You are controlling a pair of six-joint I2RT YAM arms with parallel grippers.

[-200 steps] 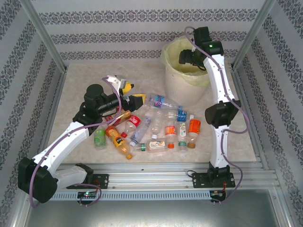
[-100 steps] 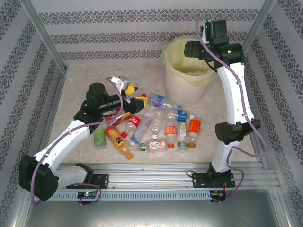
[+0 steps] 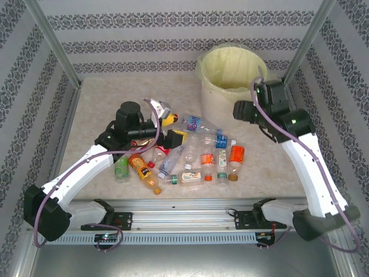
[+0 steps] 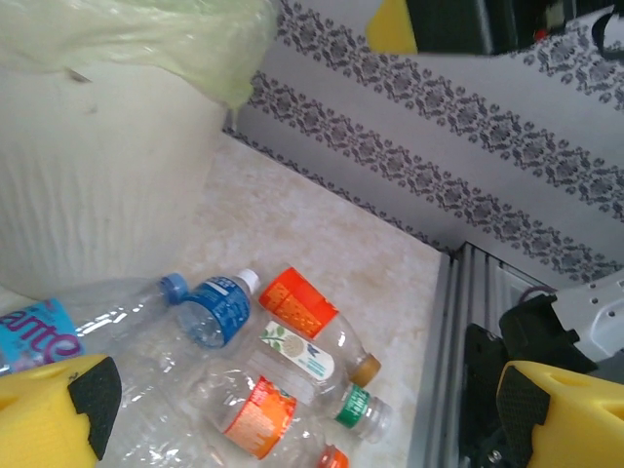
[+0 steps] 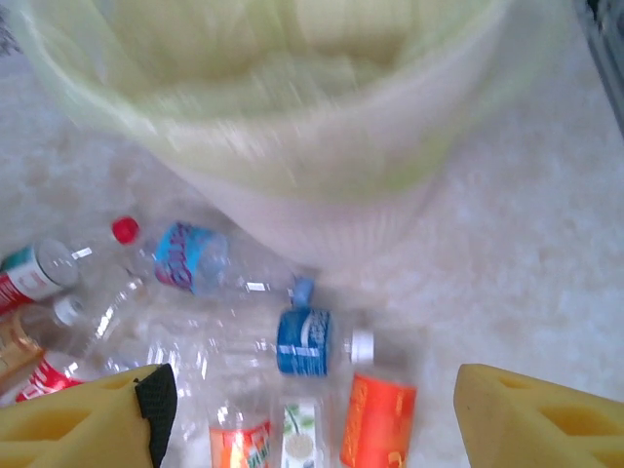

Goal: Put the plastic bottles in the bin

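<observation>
Plastic bottles [image 3: 206,159]: loose heap at the centre of the top view, lying on the mottled beige table [image 3: 92,104]. They are clear and thin-walled, several crumpled, with glossy red, orange, blue and green wraps.

Bin [image 3: 218,107]: upper right of centre, just behind the heap. It is round and cream with a faintly ribbed wall. A filmy yellow-green bag [image 3: 203,68] is folded over the rim. The interior is blurred in the right wrist view.

Left gripper [image 3: 166,123]: at the heap's upper left edge, blocky yellow pads spread wide, nothing between them.

Right gripper [image 5: 310,395]: in front of the bin, pads well apart, empty.
</observation>
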